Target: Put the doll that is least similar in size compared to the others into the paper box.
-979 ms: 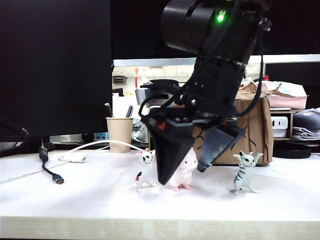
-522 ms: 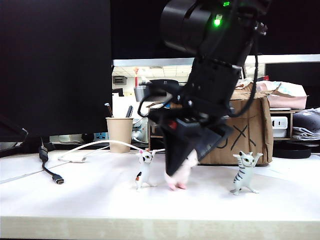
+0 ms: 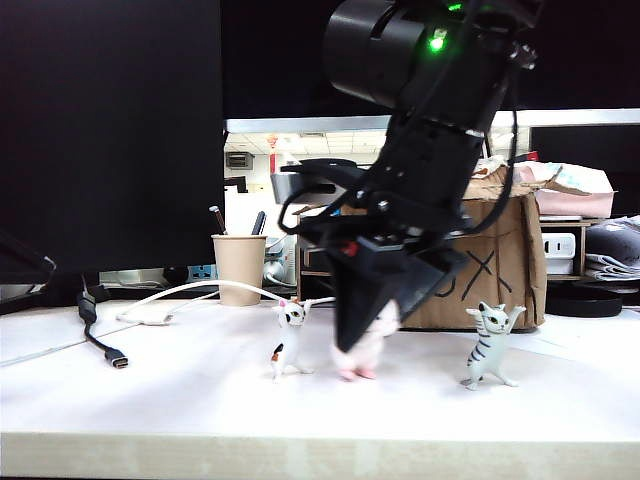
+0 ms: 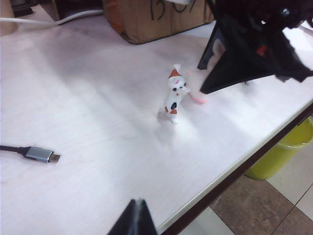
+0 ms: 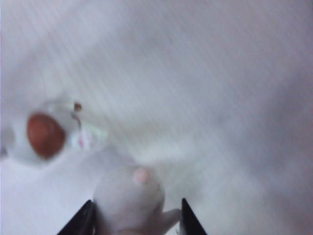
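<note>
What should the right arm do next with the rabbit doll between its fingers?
Probably lift straight up. The right end effector sits closed around the doll, whose feet are on the table. The calico cat stands close beside it, and the paper box is behind.

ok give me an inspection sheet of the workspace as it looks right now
surface: white table, dry and unmarked where visible.
job's things: pink-white rabbit doll stands at mid-table between the right gripper's fingers; cardboard box marked in black sits behind it.
clutter: calico cat figurine close beside the rabbit; grey-striped tabby cat figurine apart on the other side; paper cup with pens at the back.
grippers: right gripper closed onto the rabbit doll, its feet on the table; left gripper only a fingertip visible, away near the table's edge.
cables: black USB cable and white cable on the left side.
surroundings: dark monitor, yellow bin on the floor.
</note>
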